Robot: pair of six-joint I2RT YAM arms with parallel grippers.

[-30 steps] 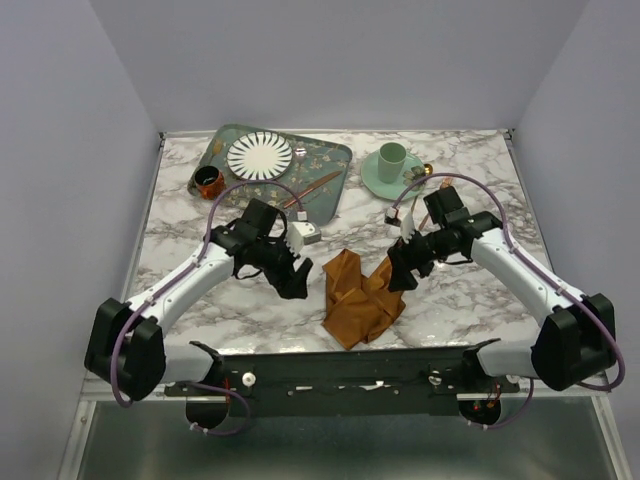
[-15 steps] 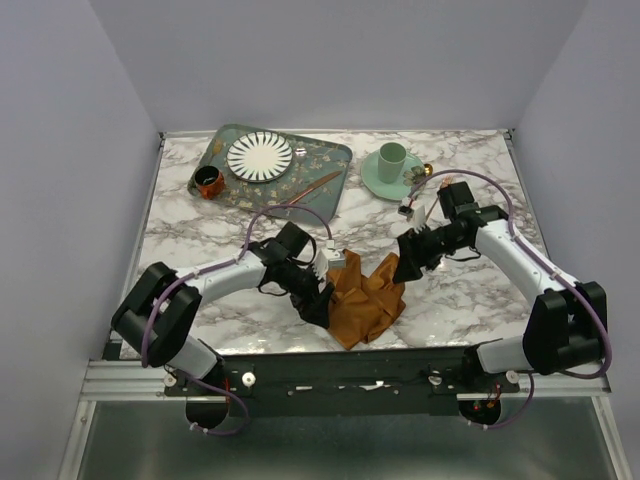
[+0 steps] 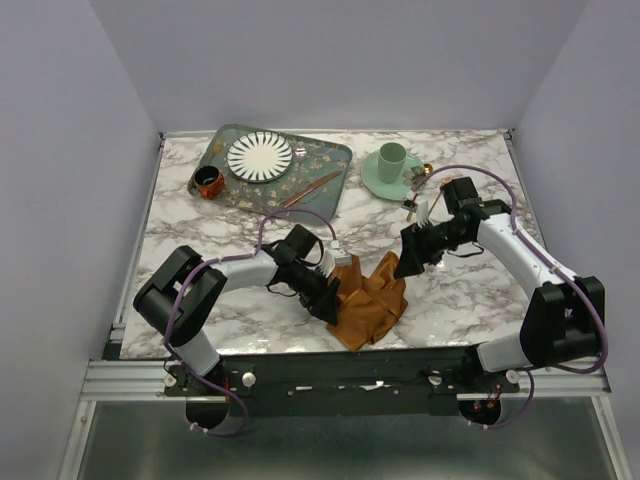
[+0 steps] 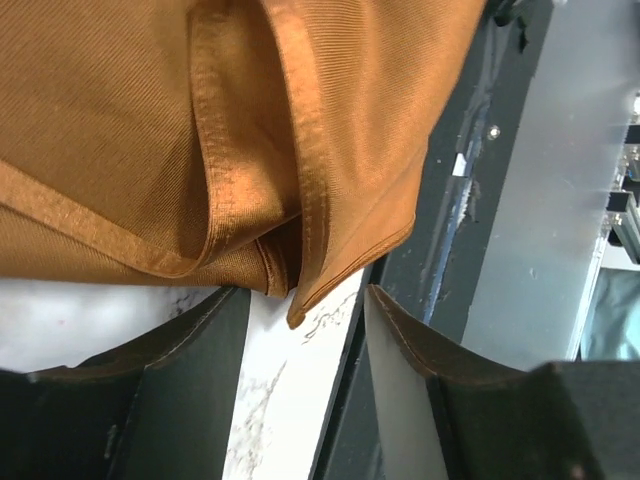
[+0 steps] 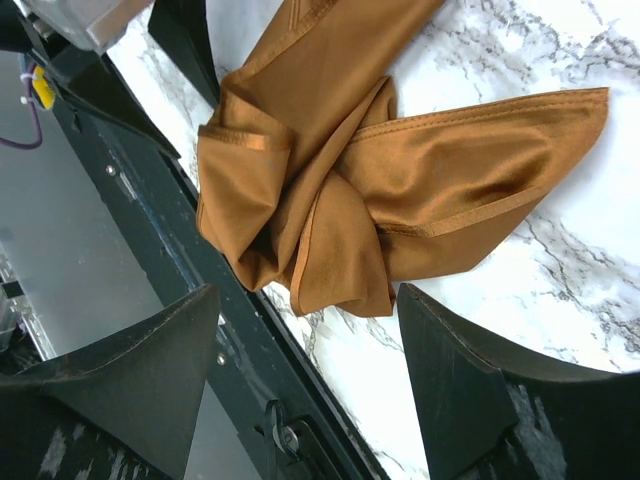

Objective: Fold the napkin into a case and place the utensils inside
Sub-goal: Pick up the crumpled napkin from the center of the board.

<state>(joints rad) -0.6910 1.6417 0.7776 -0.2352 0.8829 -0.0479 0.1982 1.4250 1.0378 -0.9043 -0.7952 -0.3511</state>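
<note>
- Low in the middle of the top view, near the bottom edge of the marble table (image 3: 200, 230), the rust-orange napkin (image 3: 368, 300) lies in a rumpled heap, with folds crossing one another and one pointed flap reaching toward the upper right
- At the napkin's left edge sits the left gripper (image 3: 328, 300), its arm stretched in low from the lower left of the frame
- From the left wrist view the napkin (image 4: 250, 130) fills the upper part of the frame; the left gripper (image 4: 305, 400) has its dark fingers (image 4: 150, 390) spread apart at the bottom, and a hemmed corner of cloth comes down just above the gap between them, with bare marble showing in that gap
- Right of centre in the top view, the right gripper (image 3: 408, 262) hangs by the napkin's upper right flap
- From the right wrist view the right gripper (image 5: 300, 390) is parted wide, its fingers (image 5: 480, 390) at the bottom corners; the napkin (image 5: 380, 170) lies beyond them in the middle of the frame, not between them, beside the dark frame rail (image 5: 150, 200)
- At upper left of the top view a patterned green tray (image 3: 225, 140) carries a striped white plate (image 3: 260, 156) and a slim copper utensil (image 3: 312, 188) lying slantwise near its right edge
- A small copper cup (image 3: 208, 182) stands at the tray's lower left corner
- A pale green cup (image 3: 391, 156) on a matching saucer (image 3: 378, 182) stands at upper centre, well apart from the napkin
</note>
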